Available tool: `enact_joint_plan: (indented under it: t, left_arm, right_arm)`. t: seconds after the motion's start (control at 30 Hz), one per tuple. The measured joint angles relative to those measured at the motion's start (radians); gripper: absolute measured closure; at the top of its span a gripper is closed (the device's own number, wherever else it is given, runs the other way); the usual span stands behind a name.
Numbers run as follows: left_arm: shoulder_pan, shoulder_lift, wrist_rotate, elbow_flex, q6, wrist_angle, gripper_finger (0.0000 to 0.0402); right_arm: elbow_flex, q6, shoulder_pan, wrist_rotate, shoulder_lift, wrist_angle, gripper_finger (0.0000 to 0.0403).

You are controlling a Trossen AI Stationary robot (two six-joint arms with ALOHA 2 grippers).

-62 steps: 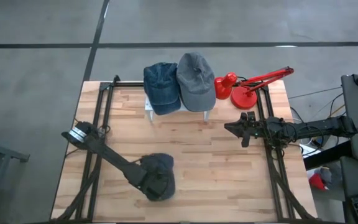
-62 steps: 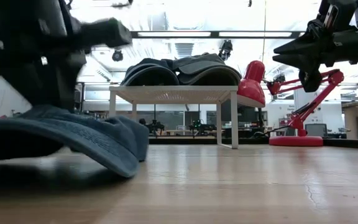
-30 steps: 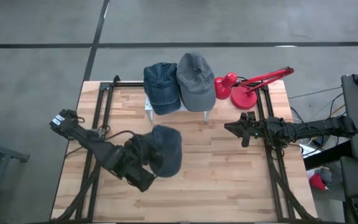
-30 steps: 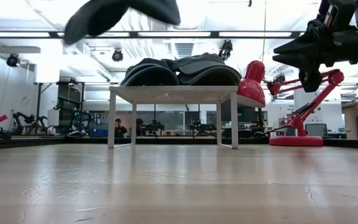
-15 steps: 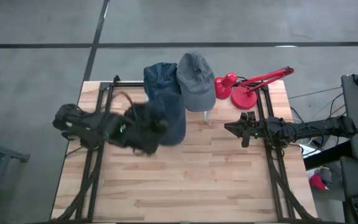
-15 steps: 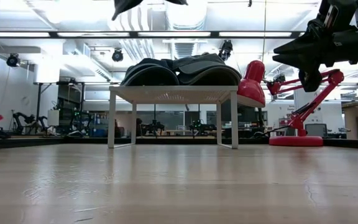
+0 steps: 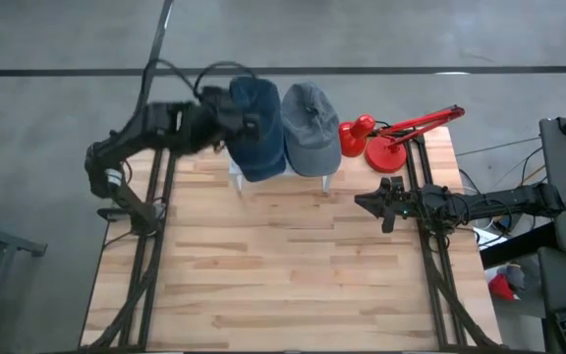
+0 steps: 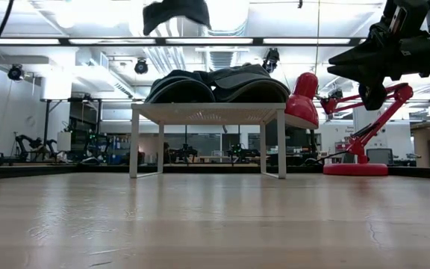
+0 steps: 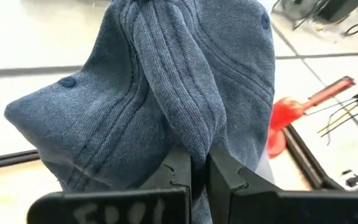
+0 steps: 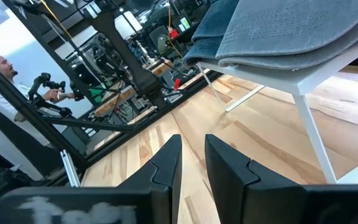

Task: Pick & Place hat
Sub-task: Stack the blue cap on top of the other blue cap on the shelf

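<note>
Left gripper (image 9: 199, 171) pinches a fold of the blue hat (image 9: 166, 93), held in air above the white stand (image 8: 207, 113) at counter's 12 o'clock; hat hides the stand's denim cap in high view. Blurred writing on gripper body, unreadable. Grey cap (image 7: 309, 126) beside it, red lamp (image 7: 391, 138) at 1. Right gripper (image 10: 191, 163) at 3 o'clock, fingers slightly apart, nothing between. Counter (image 7: 293, 275) centre bare.

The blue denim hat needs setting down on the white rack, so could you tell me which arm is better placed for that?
The left. Its gripper is shut on the blue denim hat, held above the white rack where two hats already lie. The right gripper waits empty, apart from the rack beside the red desk lamp.
</note>
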Motion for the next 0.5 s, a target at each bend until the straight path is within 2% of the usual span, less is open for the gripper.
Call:
enact_joint_plan:
  t: [0.23,0.5]
  left_arm:
    - [0.217,0.000,0.249,-0.028,0.063,0.007,0.0386]
    - [0.309,0.007,0.371,-0.052,0.095,0.054,0.0386]
  right_arm:
    - [0.000,-0.003,0.000,0.000,0.000,0.000,0.0335]
    - [0.000,-0.035,0.000,0.000,0.000,0.000,0.0335]
